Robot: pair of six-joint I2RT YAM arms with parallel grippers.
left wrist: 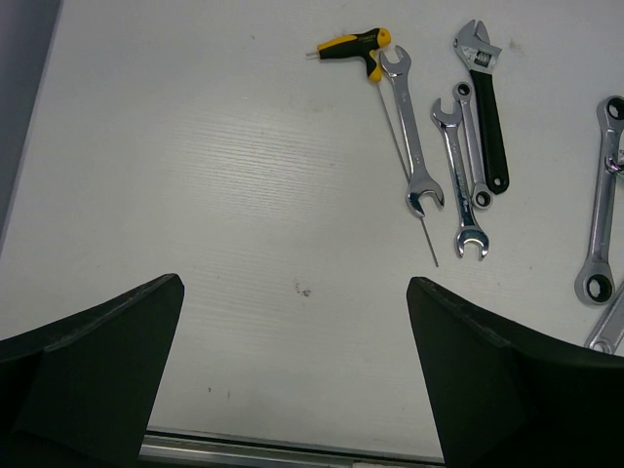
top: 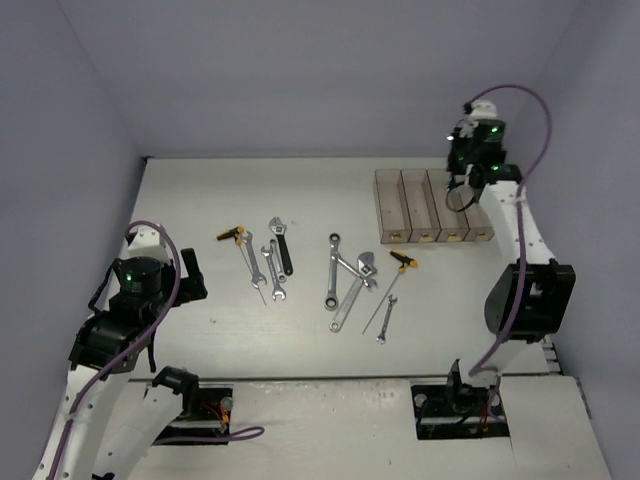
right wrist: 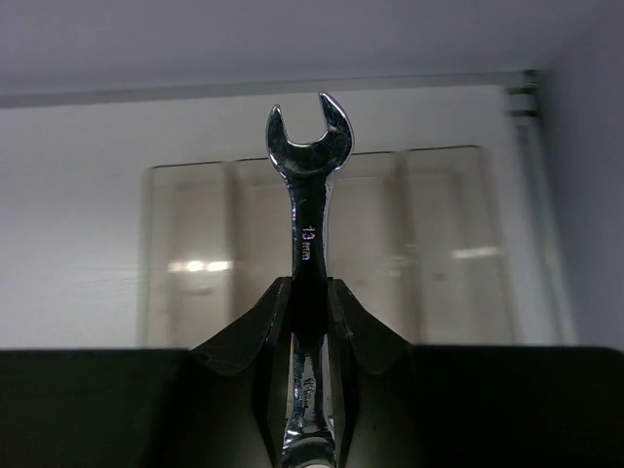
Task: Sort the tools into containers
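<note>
We find the right end effector point(right wrist: 308, 289) clamped on a silver wrench point(right wrist: 308, 156). Four clear bins point(right wrist: 161, 253) lie just beyond it, showing only glare inside. The left end effector point(left wrist: 294, 283) stands apart, with loose tools point(left wrist: 409, 127) ahead-right on the counter point(left wrist: 195, 146).

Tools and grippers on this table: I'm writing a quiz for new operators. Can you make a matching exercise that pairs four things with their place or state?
Things:
1. left gripper
2. right gripper
3. black-handled adjustable spanner
4. containers

Place or state:
a. side by side in a row at the far right
b. open, holding nothing
c. lying flat on the table among loose tools
d. shut on a silver wrench

Pairs: 1-b, 2-d, 3-c, 4-a
</note>
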